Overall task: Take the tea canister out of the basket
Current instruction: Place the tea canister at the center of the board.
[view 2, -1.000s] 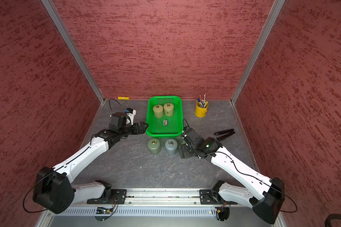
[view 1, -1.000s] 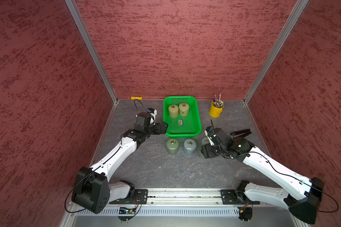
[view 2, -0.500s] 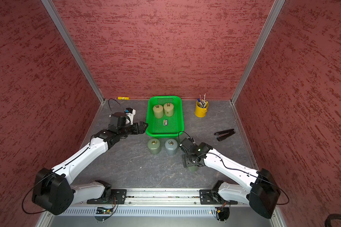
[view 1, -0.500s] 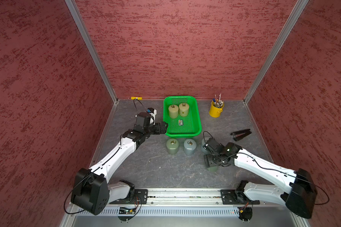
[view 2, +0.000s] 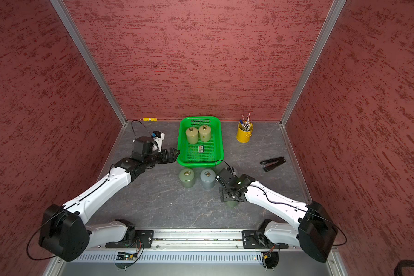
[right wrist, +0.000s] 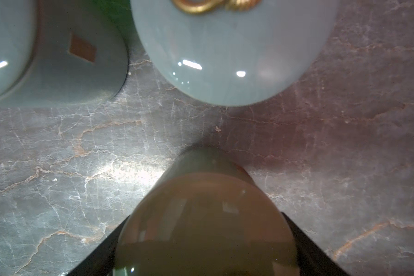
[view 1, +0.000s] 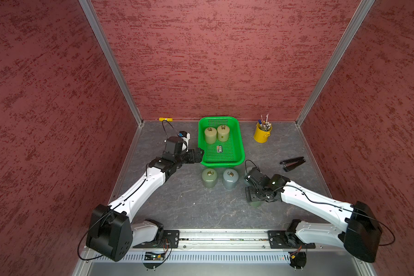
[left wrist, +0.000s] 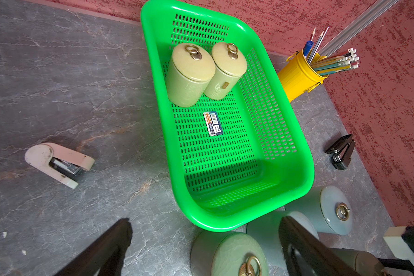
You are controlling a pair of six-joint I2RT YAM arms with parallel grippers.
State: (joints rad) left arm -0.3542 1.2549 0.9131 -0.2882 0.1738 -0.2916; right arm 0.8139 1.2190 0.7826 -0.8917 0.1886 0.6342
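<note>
Now, at the back middle of the grey marbled tabletop (view 1: 189, 210): bright green rectangular plastic basket (view 1: 225, 159) with perforated floor and walls, small printed label (view 1: 219, 149) stuck to the mesh floor near its middle. Upright in its far end, side by side and touching: one pale olive ceramic tea canister (view 1: 210, 135) with cream lid and brass ring knob, and a matching second tea canister (view 1: 223, 133). Out on the tabletop, just in front of the basket's near wall: dark green glazed canister (view 1: 209, 178) and grey-blue glazed canister (view 1: 230, 178), upright, close together but apart. Beside these, largely hidden behind the right arm in both top views, plain from the left wrist: pale blue glazed canister (left wrist: 332, 210).

Right gripper (view 1: 253, 198) pointing down, nearer the front rail than that row, clenched on a brownish olive glazed canister (right wrist: 206, 227); black fingers (right wrist: 311, 258) pressed to either side of its lid in the right wrist view; base at or just above the tabletop, cannot tell which.

Left gripper (view 1: 198, 155) released and empty, jaws spread wide, at the basket's near left corner, just outside the rim.

Elsewhere: small yellow metal bucket of pencils (view 1: 261, 136) right of the basket; black stapler (view 1: 293, 163) nearer the right wall; white stapler (left wrist: 58, 162) left of the basket, seen only from the left wrist.
</note>
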